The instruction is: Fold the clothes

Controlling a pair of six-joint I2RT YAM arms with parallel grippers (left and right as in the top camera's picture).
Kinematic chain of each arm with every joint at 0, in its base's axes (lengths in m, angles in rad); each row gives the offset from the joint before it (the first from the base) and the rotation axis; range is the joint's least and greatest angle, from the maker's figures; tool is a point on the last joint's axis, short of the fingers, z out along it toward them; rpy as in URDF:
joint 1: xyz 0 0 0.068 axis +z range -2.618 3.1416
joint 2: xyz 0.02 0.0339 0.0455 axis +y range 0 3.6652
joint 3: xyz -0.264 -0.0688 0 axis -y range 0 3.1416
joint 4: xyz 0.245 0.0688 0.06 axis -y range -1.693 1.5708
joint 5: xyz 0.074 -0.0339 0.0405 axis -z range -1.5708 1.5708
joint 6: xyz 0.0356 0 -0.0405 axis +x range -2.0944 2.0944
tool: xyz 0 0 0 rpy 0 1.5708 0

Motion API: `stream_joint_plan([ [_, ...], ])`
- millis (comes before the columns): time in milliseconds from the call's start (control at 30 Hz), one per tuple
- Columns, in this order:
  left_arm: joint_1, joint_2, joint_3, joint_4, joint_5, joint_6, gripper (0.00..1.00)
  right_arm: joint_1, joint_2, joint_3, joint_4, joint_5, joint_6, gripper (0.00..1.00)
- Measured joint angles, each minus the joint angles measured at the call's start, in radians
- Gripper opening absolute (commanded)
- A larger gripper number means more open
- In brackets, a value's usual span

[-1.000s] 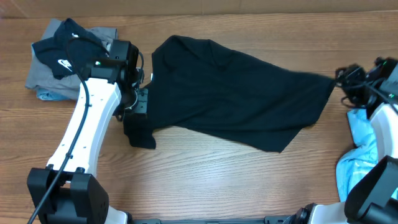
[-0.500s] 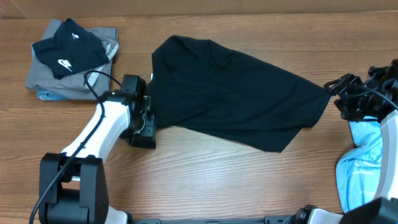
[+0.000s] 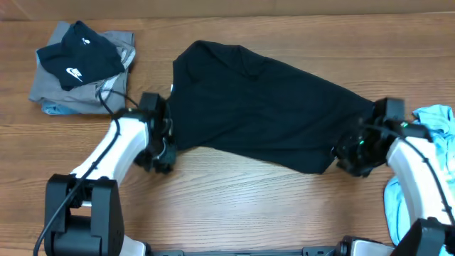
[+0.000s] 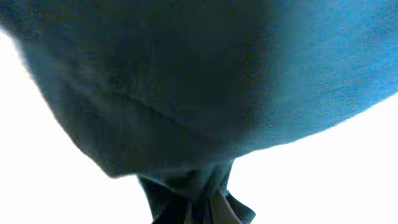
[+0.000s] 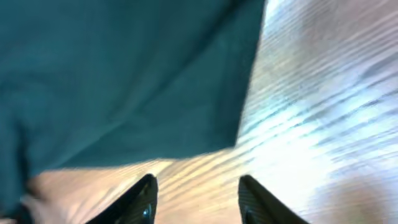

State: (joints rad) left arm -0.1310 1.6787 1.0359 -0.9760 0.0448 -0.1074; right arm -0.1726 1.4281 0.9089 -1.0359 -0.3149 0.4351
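Surface: wooden table (image 3: 234,206), pale plank grain, seen from overhead

1. Left claw (image 3: 161,151), at the lower left corner of the garment. Clenched on a wad of dark cloth, which the wrist view shows bunched between its fingers. Half a second ago it sat at this same corner with nothing yet pinched. A second ago it was higher in the frame, beside the garment's left edge

2. Right claw (image 3: 355,152), at the lower right hem. Its fingertips (image 5: 144,198) are spread with only bare wood between them, and the cloth edge lies just above them in the wrist view, so nothing is grasped. A second ago it hung at the far right of the frame, clear of the cloth, and it has since come in and down to the hem

3. T-shirt (image 3: 263,107), plain black, centre of the frame. It lies loose and aslant from upper left to lower right, not yet folded, and sits much as it did a second ago

4. Stack of clothes (image 3: 50,89), upper left, with a small black garment (image 3: 75,60) bearing a white logo on top. Unmoved

5. Light blue cloth (image 3: 432,121), right edge, near the right arm

Assessment: one corner is now secured and the other only approached. The fold itself appears not to have begun, and the right side likely needs its grip before any lift
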Motion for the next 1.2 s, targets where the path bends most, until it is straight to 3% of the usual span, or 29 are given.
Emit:
stream_joint_plan([
  [133,0.0,0.0,0.17,-0.075,0.012,0.002,0.04,0.027,0.002,-0.18,0.192,-0.002,0.022,0.58],
  [267,0.0,0.0,0.273,-0.121,0.019,0.003,0.04,0.035,0.0,-0.298,0.393,-0.043,0.044,0.58],
  [333,0.0,0.0,0.295,-0.139,0.021,0.005,0.04,0.036,-0.011,-0.323,0.472,-0.079,0.05,0.46],
  [400,0.0,0.0,0.309,-0.147,0.023,0.006,0.04,0.036,-0.01,-0.343,0.521,-0.105,0.046,0.15],
  [433,0.001,0.0,0.318,-0.149,0.023,0.007,0.04,0.036,-0.009,-0.352,0.529,-0.113,0.052,0.06],
  [533,0.002,0.0,0.346,-0.165,0.019,0.013,0.04,0.036,-0.009,-0.357,0.525,-0.133,0.05,0.04],
  [633,0.004,0.0,0.386,-0.213,-0.013,0.013,0.04,0.035,-0.009,-0.281,0.337,-0.134,0.025,0.04],
  [733,0.012,0.0,0.433,-0.261,-0.072,0.014,0.04,0.034,-0.008,-0.06,0.001,-0.079,-0.005,0.04],
  [867,0.029,0.0,0.458,-0.291,-0.128,0.014,0.04,0.032,-0.016,0.239,-0.297,0.048,-0.021,0.04],
  [1000,0.053,0.0,0.459,-0.324,-0.151,0.013,0.04,0.03,-0.037,0.346,-0.443,0.16,-0.014,0.05],
  [1033,0.061,0.0,0.459,-0.341,-0.154,0.013,0.04,0.03,-0.038,0.348,-0.466,0.179,-0.012,0.06],
  [1067,0.067,0.0,0.459,-0.359,-0.155,0.013,0.04,0.03,-0.037,0.347,-0.489,0.193,-0.009,0.15],
  [1133,0.073,0.0,0.459,-0.388,-0.156,0.009,0.06,0.031,-0.034,0.346,-0.518,0.212,0.0,0.55],
  [1200,0.074,0.0,0.459,-0.418,-0.158,0.007,0.16,0.03,-0.034,0.346,-0.54,0.23,0.0,0.71],
])
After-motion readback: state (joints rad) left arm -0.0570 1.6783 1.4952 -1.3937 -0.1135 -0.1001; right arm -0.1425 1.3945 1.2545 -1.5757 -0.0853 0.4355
